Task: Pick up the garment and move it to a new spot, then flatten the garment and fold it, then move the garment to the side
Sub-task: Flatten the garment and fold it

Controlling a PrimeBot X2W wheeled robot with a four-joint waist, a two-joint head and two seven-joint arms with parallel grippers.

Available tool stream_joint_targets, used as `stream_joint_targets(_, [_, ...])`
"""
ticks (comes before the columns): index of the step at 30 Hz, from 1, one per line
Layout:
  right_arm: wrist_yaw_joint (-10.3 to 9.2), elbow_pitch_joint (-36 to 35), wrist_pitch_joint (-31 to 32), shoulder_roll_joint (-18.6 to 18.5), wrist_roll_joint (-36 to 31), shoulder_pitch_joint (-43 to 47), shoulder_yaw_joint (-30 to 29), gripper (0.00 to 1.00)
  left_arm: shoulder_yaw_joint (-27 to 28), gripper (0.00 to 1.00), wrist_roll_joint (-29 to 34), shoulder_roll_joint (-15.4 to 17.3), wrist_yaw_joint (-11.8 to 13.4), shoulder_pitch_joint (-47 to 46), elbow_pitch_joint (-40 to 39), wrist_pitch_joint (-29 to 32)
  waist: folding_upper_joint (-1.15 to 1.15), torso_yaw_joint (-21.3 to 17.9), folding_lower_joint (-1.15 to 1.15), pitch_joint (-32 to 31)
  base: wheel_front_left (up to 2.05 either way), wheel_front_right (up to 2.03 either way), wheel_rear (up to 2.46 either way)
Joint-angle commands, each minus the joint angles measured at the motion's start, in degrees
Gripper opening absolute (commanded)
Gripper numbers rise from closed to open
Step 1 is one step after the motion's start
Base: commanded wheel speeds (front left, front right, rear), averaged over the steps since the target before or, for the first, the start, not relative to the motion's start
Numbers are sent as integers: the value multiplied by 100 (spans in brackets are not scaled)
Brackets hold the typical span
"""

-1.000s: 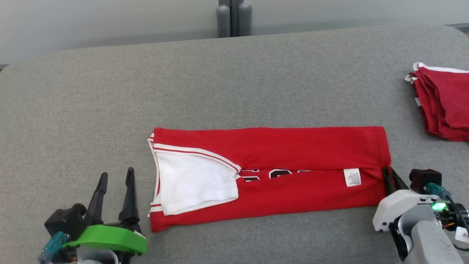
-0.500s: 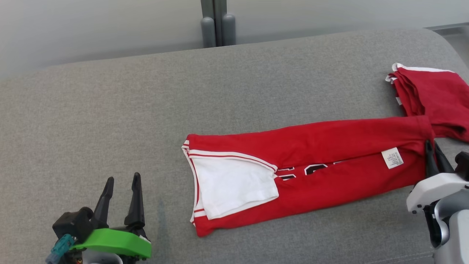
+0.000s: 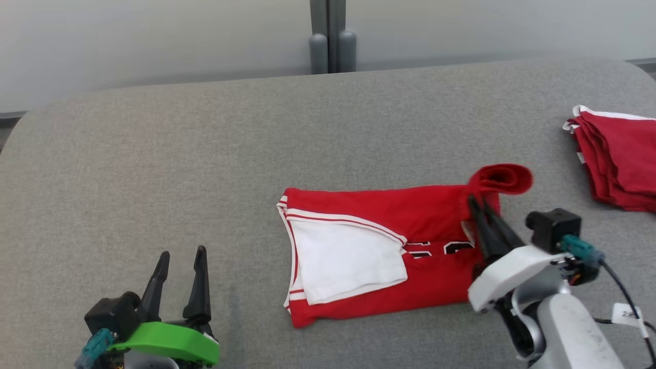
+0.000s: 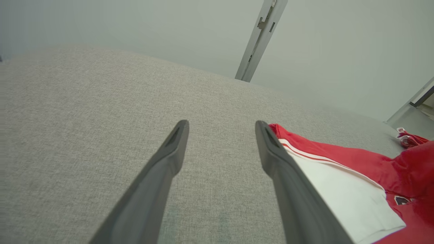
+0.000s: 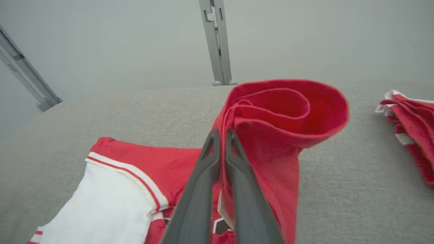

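Right hand (image 3: 476, 203) pinching lifted garment (image 3: 410, 215) end, left hand (image 3: 182, 256) open

We see bright, soft, even light with only faint shadows; the wrist views bend at their edges, their backgrounds hazy, and the raised jersey (image 5: 288, 112) looks slightly soft.

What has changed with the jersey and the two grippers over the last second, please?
The right gripper, shut on the right end of the red garment, has lifted that end and carried it leftward over the rest, so the strip looks shorter and the end curls up. The left gripper stayed open and idle; the folded red pile stayed put.
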Motion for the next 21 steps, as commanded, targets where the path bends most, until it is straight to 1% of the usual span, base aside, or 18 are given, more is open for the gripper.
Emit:
stream_joint_targets(1, [-9, 2, -42, 1, 227, 78, 250, 0, 4, 100, 41, -16, -42, -9, 13, -18, 0, 121, 0, -7, 0, 0, 0])
stream_joint_targets(7, [-8, 235, -214, -7, 974, -204, 1499, 0, -15, 100, 50, -55, -44, -92, 28, -17, 0, 346, 0, 71, 0, 0, 0])
stream_joint_targets(11, [-8, 521, -310, -8, 1328, -458, 2119, 0, -41, 100, 45, -83, -57, -174, 45, -17, 0, 488, 0, 155, 0, 0, 0])
stream_joint_targets(15, [-8, 904, -408, -5, 1480, -775, 2479, 0, -69, 100, 44, -101, -71, -242, 68, -17, 0, 602, 0, 238, 0, 0, 0])
stream_joint_targets(21, [-8, 1533, -522, -4, 1653, -1238, 2821, 0, -70, 100, 50, -134, -85, -334, 98, -18, 0, 711, 0, 347, 0, 0, 0])
